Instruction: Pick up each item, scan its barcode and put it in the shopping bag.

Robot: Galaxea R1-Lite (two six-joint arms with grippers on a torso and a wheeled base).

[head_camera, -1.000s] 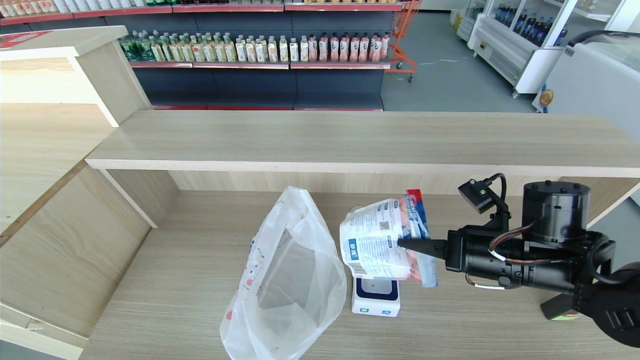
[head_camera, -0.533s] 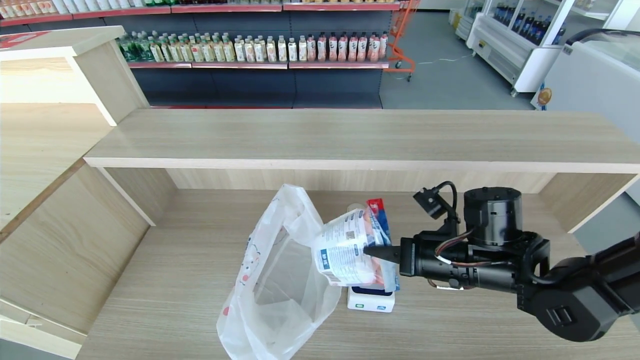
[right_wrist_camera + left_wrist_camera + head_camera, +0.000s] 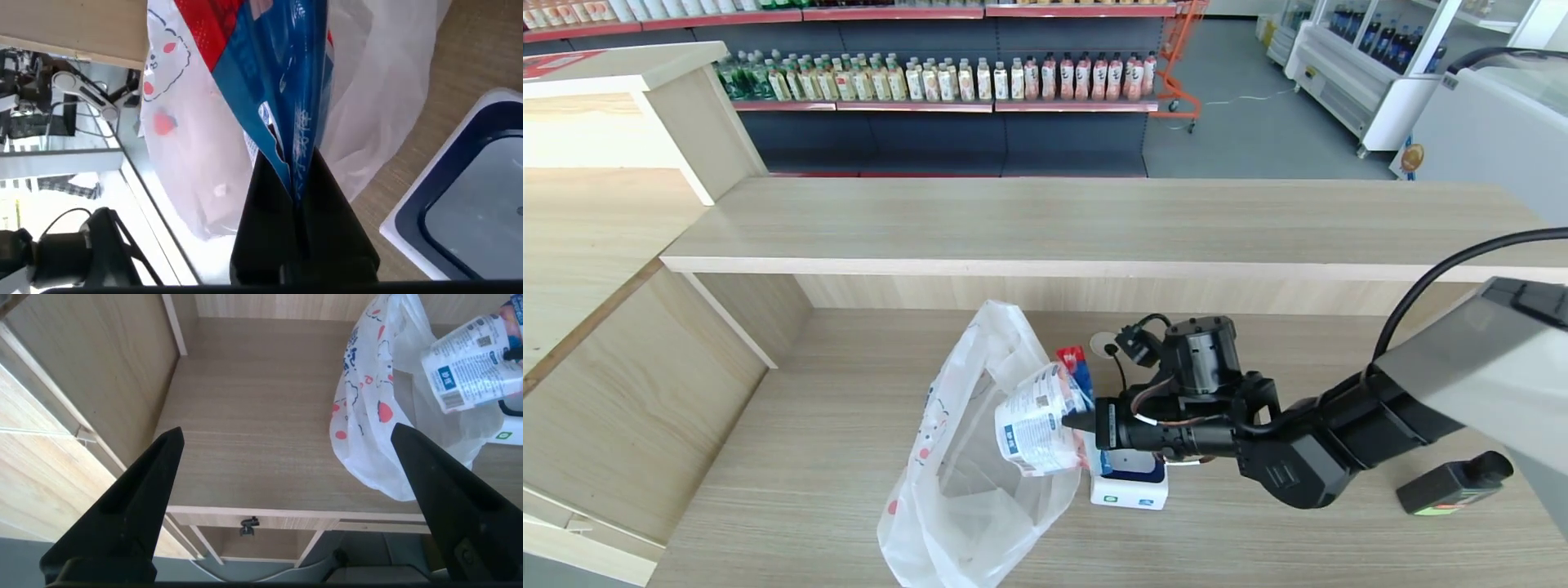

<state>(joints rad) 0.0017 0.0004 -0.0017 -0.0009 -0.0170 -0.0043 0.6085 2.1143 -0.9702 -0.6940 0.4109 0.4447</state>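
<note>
A snack packet (image 3: 1039, 416), white-labelled with a red and blue edge, hangs over the mouth of the translucent white shopping bag (image 3: 968, 474). My right gripper (image 3: 1072, 421) is shut on the packet's edge, seen close up as the blue and red wrapper (image 3: 282, 90) pinched between the black fingers (image 3: 270, 212). The white and blue barcode scanner (image 3: 1129, 483) sits on the counter just right of the bag, under my right arm. My left gripper (image 3: 286, 498) stands open above the counter's near left edge, with the bag (image 3: 372, 416) and the packet (image 3: 472, 363) off to its side.
A dark bottle with a green-edged label lies at the counter's right. A raised wooden ledge (image 3: 1094, 229) runs along the back, and a wooden side wall (image 3: 645, 408) closes the left. A small round disc (image 3: 1103, 343) sits behind the scanner.
My right arm has carried the packet leftward from above the scanner to over the bag's opening. The head camera shifted slightly early on.
</note>
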